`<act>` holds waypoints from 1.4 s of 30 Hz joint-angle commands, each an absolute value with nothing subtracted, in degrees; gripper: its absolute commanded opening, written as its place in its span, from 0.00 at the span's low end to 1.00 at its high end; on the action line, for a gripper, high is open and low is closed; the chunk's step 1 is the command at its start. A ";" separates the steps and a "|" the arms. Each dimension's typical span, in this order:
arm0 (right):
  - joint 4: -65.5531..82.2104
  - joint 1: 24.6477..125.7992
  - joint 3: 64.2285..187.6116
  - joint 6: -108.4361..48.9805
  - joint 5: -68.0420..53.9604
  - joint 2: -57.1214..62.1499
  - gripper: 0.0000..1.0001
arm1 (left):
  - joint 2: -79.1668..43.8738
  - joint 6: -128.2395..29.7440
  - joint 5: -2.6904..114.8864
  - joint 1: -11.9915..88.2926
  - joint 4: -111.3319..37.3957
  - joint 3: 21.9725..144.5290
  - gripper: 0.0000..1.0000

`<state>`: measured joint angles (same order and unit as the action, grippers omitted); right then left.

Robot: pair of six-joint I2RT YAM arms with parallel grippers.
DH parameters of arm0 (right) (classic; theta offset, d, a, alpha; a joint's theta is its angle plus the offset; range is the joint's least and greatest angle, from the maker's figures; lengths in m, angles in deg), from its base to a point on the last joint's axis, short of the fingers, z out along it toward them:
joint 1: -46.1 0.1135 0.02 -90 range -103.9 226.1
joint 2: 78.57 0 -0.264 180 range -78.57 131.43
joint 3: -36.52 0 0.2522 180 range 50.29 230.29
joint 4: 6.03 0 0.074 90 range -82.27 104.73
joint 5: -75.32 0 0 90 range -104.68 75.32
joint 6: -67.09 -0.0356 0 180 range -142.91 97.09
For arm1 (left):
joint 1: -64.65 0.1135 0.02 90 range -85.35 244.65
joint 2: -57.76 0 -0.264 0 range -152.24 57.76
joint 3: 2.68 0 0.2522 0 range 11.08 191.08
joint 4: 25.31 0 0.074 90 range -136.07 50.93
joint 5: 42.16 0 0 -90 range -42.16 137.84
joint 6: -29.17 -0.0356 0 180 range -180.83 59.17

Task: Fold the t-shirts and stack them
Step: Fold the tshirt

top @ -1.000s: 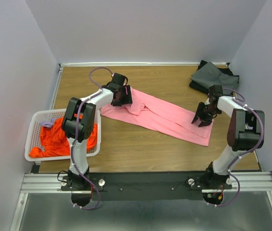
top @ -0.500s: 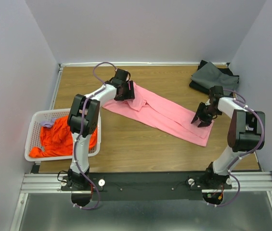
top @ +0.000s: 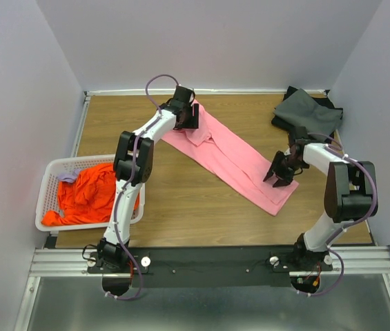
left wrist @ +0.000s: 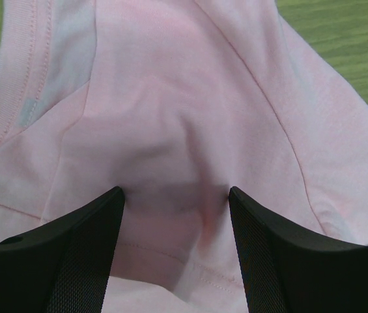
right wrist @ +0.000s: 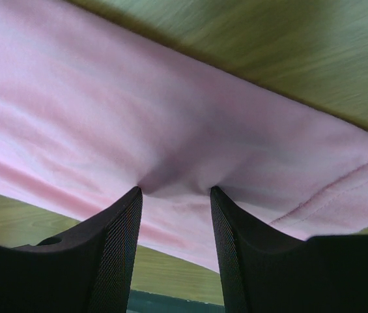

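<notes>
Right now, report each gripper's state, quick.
Left gripper: part open on the pink t-shirt, collar end.
Right gripper: part open on the same shirt, hem end.

Robot lab test cell, definitely not somebody's laundry room

Brown wood-grain table (top: 181, 214) boxed in by plain pale walls (top: 208, 41), plus an aluminium extrusion rail (top: 63, 262) along the near edge with the white-and-black left arm (top: 115, 207) and right arm (top: 322, 224) bolted on.

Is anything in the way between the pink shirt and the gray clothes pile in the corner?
The right gripper is. The left gripper and right gripper press on the pink shirt, with nothing between fingers and cloth. Only bare table and the right gripper lie between the shirt and the gray pile.
</notes>
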<state>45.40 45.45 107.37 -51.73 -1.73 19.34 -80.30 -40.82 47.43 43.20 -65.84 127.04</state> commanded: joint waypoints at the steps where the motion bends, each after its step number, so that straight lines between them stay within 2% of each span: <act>1: 48.43 51.54 101.79 -55.69 -4.04 21.98 0.54 | -84.97 -44.47 47.31 43.38 -70.36 130.17 0.74; 7: 47.29 59.97 99.16 -60.44 -5.45 20.14 0.55 | -86.03 -46.67 49.33 43.38 -69.05 132.72 0.74; 23: 47.46 74.99 95.64 -74.40 -6.86 10.83 0.56 | -87.17 -49.40 53.29 43.12 -65.79 133.95 0.74; 29: 48.16 80.98 96.69 -78.81 -9.49 7.31 0.58 | -82.61 -48.52 52.49 42.41 -64.30 134.13 0.77; 34: 51.41 81.25 99.50 -78.73 -14.32 2.83 0.63 | -75.76 -48.87 50.74 42.41 -66.40 136.50 0.80; 35: 51.50 81.25 99.59 -78.29 -16.07 1.08 0.66 | -74.62 -48.79 50.56 42.41 -66.58 136.15 0.80; 36: 51.50 81.25 99.68 -77.68 -16.70 0.37 0.74 | -71.99 -48.61 50.47 42.41 -66.58 134.32 0.80; 39: 51.15 81.25 99.15 -76.44 -18.02 -1.05 0.74 | -67.76 -47.47 50.56 42.41 -65.62 128.70 0.80; 42: 49.93 81.34 98.19 -74.43 -18.99 -0.61 0.75 | -61.44 -44.84 50.65 42.41 -63.25 115.99 0.80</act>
